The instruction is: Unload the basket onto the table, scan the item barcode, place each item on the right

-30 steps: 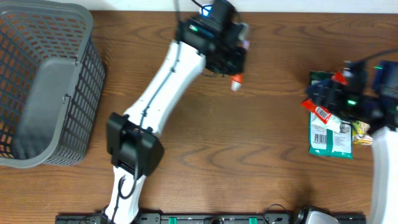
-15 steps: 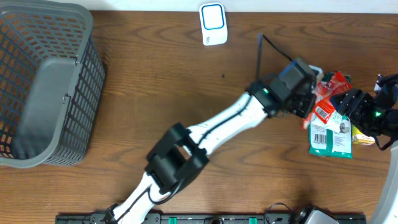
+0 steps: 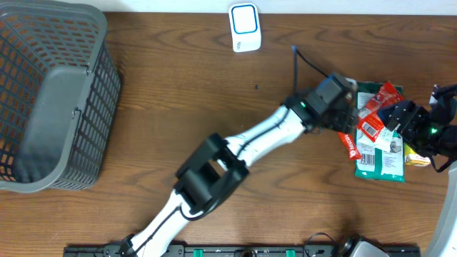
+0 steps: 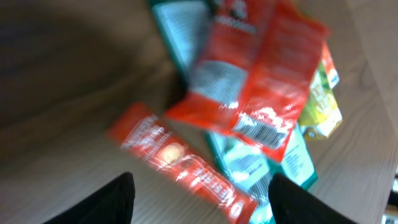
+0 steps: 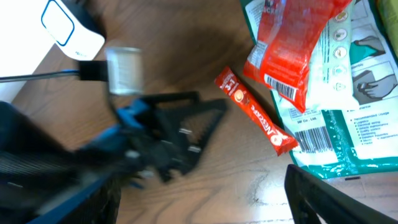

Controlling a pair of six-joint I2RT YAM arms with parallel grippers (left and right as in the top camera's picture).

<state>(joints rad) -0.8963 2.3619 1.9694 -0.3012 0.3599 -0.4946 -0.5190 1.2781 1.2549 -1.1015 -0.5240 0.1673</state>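
Note:
A red stick sachet (image 4: 180, 165) lies flat on the wood beside a pile of packets, and shows in the overhead view as the red stick sachet (image 3: 350, 146). In the pile, a red packet with a barcode (image 4: 255, 81) rests on a green packet (image 3: 378, 160). My left gripper (image 4: 202, 205) hovers open just above the stick, holding nothing. It appears overhead as the left gripper (image 3: 344, 118). My right gripper (image 3: 391, 118) is open over the pile's right side. The white and blue scanner (image 3: 244, 27) stands at the back edge.
A grey mesh basket (image 3: 50, 100) fills the left end of the table. A small yellow packet (image 3: 415, 155) sticks out at the pile's right. The left arm (image 3: 264, 135) stretches diagonally across the table's middle.
The left arm swung from the scanner at the back over to the pile on the right. Its jaws opened, and the red stick now lies on the table. The right gripper opened a little wider.

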